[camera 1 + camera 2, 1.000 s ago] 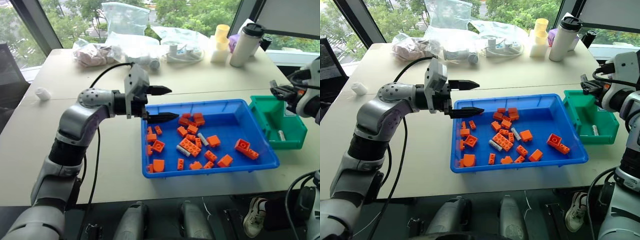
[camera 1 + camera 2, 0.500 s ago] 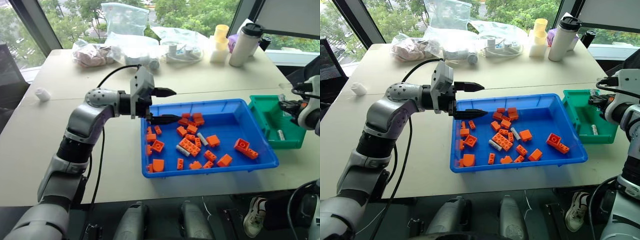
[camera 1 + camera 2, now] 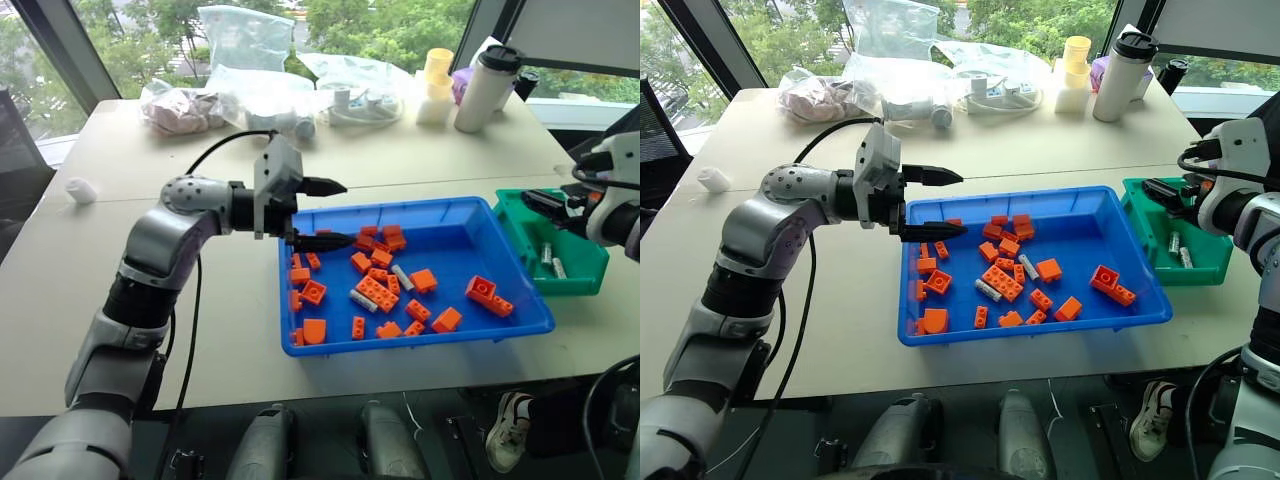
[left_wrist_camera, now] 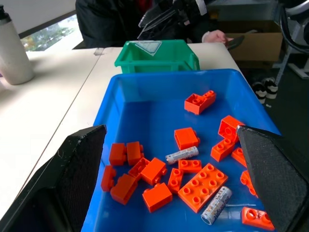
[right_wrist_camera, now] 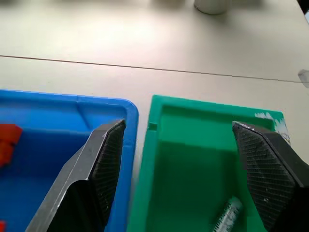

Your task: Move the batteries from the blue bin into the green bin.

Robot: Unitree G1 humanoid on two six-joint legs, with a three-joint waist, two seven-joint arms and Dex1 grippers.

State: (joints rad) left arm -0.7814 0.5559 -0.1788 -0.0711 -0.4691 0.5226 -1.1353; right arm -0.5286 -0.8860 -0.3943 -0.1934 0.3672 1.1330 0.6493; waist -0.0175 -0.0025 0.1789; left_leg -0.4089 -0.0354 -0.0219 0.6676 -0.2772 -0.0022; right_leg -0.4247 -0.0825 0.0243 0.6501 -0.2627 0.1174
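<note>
A: Head views, what is marked?
B: The blue bin point(image 3: 520, 325) sits mid-table, holding orange bricks point(image 3: 377, 291) and two batteries point(image 3: 403, 278), one near the middle, one point(image 3: 363, 300) just beside the large brick; the green bin point(image 3: 585, 285) stands touching its right end, with two batteries point(image 3: 1178, 248) lying inside; the left gripper point(image 3: 325, 212) hangs over the blue bin's far-left corner, fingers spread, nothing between them; the right gripper point(image 3: 1162, 190) hovers over the green bin's left wall, jaws apart and empty as far as I can see.

A: And the left wrist view?
B: Both black fingers point(image 4: 79, 179) stand wide at the edges, empty; between them lie the two silver cells, one point(image 4: 182, 154) close against small bricks, one point(image 4: 216, 205) touching the big studded brick point(image 4: 203, 181); a person point(image 4: 145, 19) sits beyond the green bin.

A: The right wrist view?
B: Wide-set fingers point(image 5: 104, 169) frame the seam where the two bins meet; one cell point(image 5: 227, 215) shows on the green floor.

A: How would a cell handle?
B: Likely rigid, smooth, light yet dense for its size, and prone to roll; I would pinch it across its middle, jaws square to its length; neither looks easier, since each crowds a brick.
</note>
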